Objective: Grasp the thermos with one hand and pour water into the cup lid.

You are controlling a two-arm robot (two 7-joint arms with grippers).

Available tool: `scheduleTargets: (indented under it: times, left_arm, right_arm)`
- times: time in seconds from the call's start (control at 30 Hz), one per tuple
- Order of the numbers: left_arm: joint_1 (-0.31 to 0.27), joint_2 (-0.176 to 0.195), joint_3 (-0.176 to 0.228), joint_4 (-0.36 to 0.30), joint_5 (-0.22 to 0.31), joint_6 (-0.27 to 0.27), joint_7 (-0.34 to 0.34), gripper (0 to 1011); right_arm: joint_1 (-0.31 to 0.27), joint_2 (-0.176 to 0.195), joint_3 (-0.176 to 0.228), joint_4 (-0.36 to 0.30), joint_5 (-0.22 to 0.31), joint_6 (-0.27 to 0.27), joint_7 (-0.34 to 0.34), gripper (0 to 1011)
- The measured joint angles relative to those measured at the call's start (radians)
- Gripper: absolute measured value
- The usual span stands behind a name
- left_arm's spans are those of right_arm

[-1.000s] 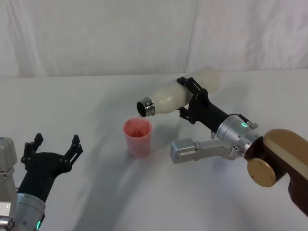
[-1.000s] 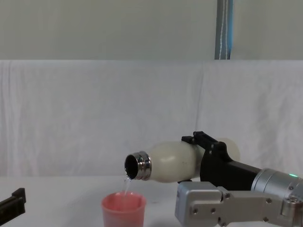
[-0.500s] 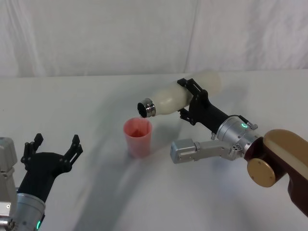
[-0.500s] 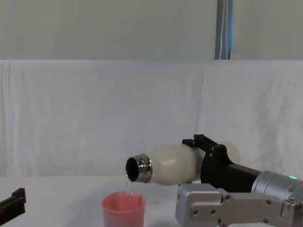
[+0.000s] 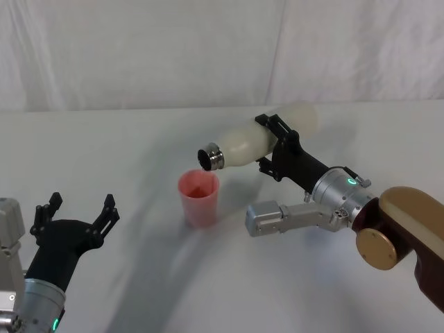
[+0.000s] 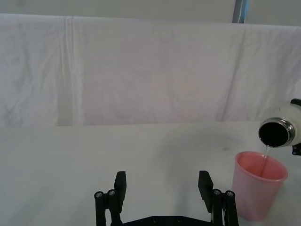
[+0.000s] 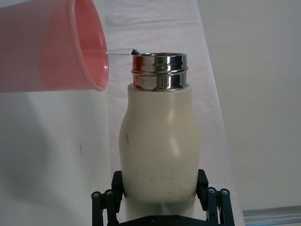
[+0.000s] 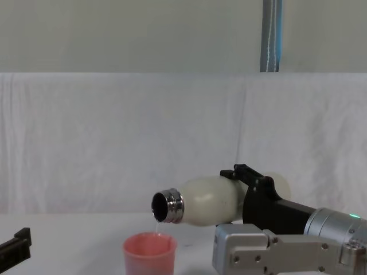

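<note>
The cream-white thermos (image 5: 260, 139) lies nearly level in the air, its steel neck (image 5: 210, 157) just above the rim of the pink cup lid (image 5: 199, 199). My right gripper (image 5: 277, 147) is shut around the bottle's middle. A thin stream of water runs from the neck (image 7: 158, 70) into the cup lid (image 7: 51, 47). In the chest view the thermos (image 8: 209, 200) hangs over the cup lid (image 8: 149, 252). My left gripper (image 5: 76, 215) sits open at the near left of the table, apart from both; from its wrist the cup lid (image 6: 259, 186) and thermos mouth (image 6: 276, 133) show off to one side.
The table (image 5: 139, 139) is smooth and white, and a white curtain (image 5: 139, 48) hangs behind it. A grey box-shaped part of my right arm (image 5: 274, 216) rests low beside the cup lid.
The thermos has sunk slightly and levelled a little over the cup lid while water keeps trickling out. The left arm has not moved.
</note>
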Motion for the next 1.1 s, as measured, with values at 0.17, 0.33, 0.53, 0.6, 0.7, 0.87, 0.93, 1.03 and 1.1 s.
scheduleTargets:
  times: [0.17,0.33,0.53,0.6,0.7,0.87,0.93,1.03,1.1]
  left_arm:
    - [0.0,0.0,0.0,0.0,0.0,0.0,0.0,1001]
    - [0.0,0.0,0.0,0.0,0.0,0.0,0.0,1001]
    - [0.0,0.0,0.0,0.0,0.0,0.0,0.0,1001]
    - [0.0,0.0,0.0,0.0,0.0,0.0,0.0,1001]
    - [0.0,0.0,0.0,0.0,0.0,0.0,0.0,1001]
    - [0.0,0.0,0.0,0.0,0.0,0.0,0.0,1001]
    - [0.0,0.0,0.0,0.0,0.0,0.0,0.0,1001]
    - [0.0,0.0,0.0,0.0,0.0,0.0,0.0,1001]
    - [0.0,0.0,0.0,0.0,0.0,0.0,0.0,1001]
  right_arm:
    - [0.001,0.001,-0.003,0.002,-0.003,-0.001,0.0,950]
    - [0.002,0.001,-0.004,0.003,-0.003,-0.002,0.001,950]
    - [0.005,0.0,-0.006,0.008,-0.003,-0.003,0.002,950]
    - [0.006,-0.001,-0.007,0.01,-0.004,-0.003,0.001,950]
    - [0.007,-0.001,-0.009,0.013,-0.007,-0.004,0.0,950]
    - [0.009,-0.001,-0.011,0.014,-0.009,-0.004,-0.001,950]
    - [0.009,-0.001,-0.012,0.014,-0.009,-0.004,-0.001,950]
    - [0.01,0.0,-0.013,0.014,-0.011,-0.004,-0.003,950]
    - [0.01,0.0,-0.014,0.014,-0.011,-0.004,-0.004,950]
